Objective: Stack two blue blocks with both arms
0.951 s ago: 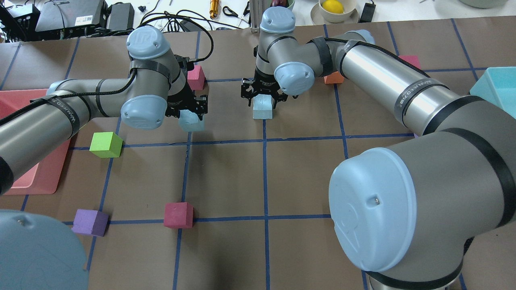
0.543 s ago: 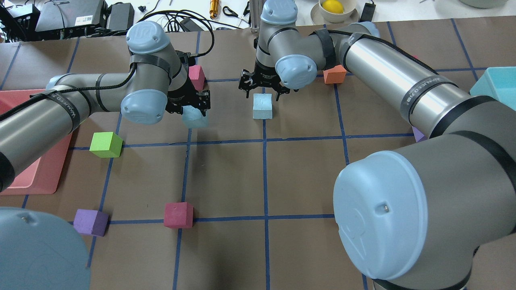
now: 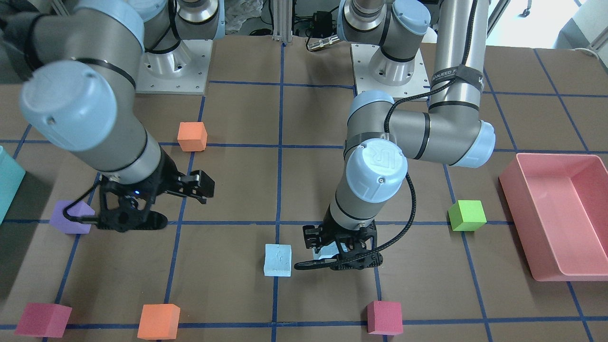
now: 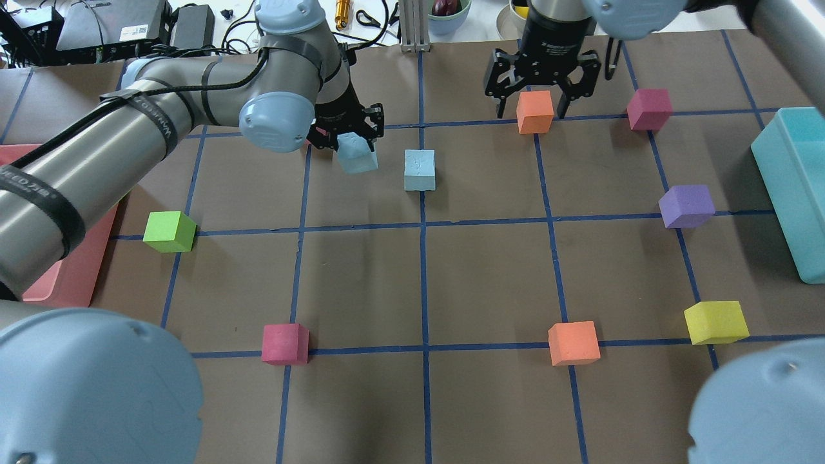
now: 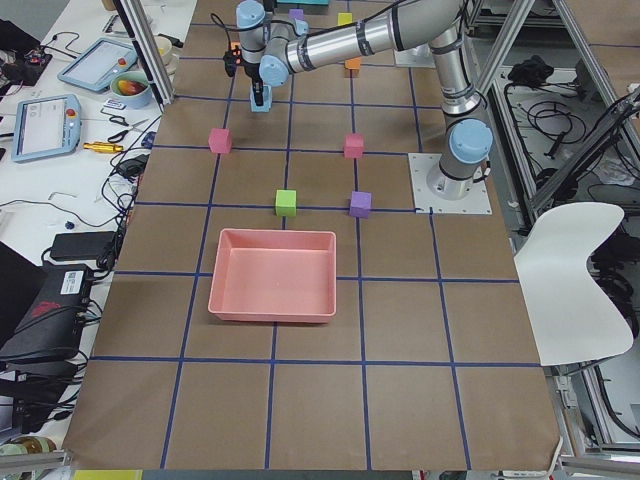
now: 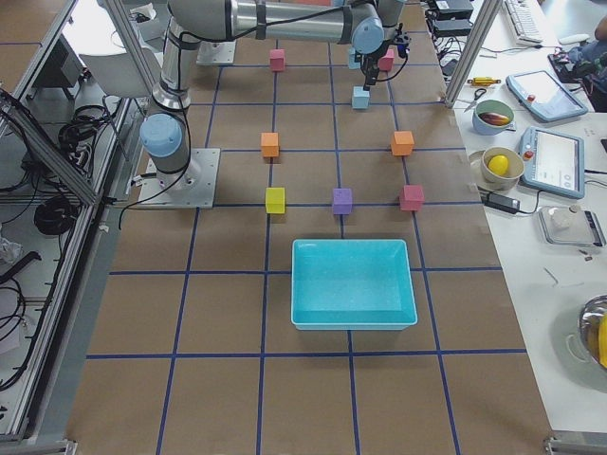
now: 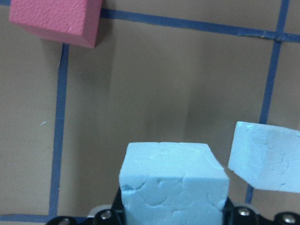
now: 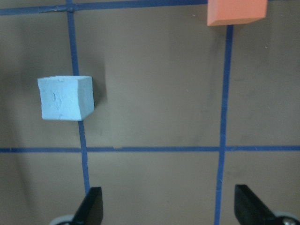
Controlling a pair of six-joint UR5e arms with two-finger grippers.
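My left gripper [image 4: 353, 136] is shut on a pale blue block [image 4: 356, 156], held a little above the table; the block also fills the left wrist view [image 7: 173, 183]. The second blue block [image 4: 419, 169] stands free on the table just to its right, and also shows in the front view [image 3: 278, 260], the left wrist view [image 7: 265, 157] and the right wrist view [image 8: 65, 97]. My right gripper [image 4: 533, 103] is open and empty, raised over an orange block [image 4: 535, 111] at the far right; its fingers [image 8: 91, 208] are spread wide.
Loose cubes lie about: green [image 4: 169, 231], crimson [image 4: 285, 343], orange [image 4: 573, 343], yellow [image 4: 715, 321], purple [image 4: 687, 205], crimson [image 4: 649, 108]. A pink tray [image 4: 71, 277] lies at the left edge and a teal box [image 4: 793, 187] at the right edge.
My right gripper left the blue block, rose and moved away right to over the orange block. My left gripper carried its blue block right, close to the free one.
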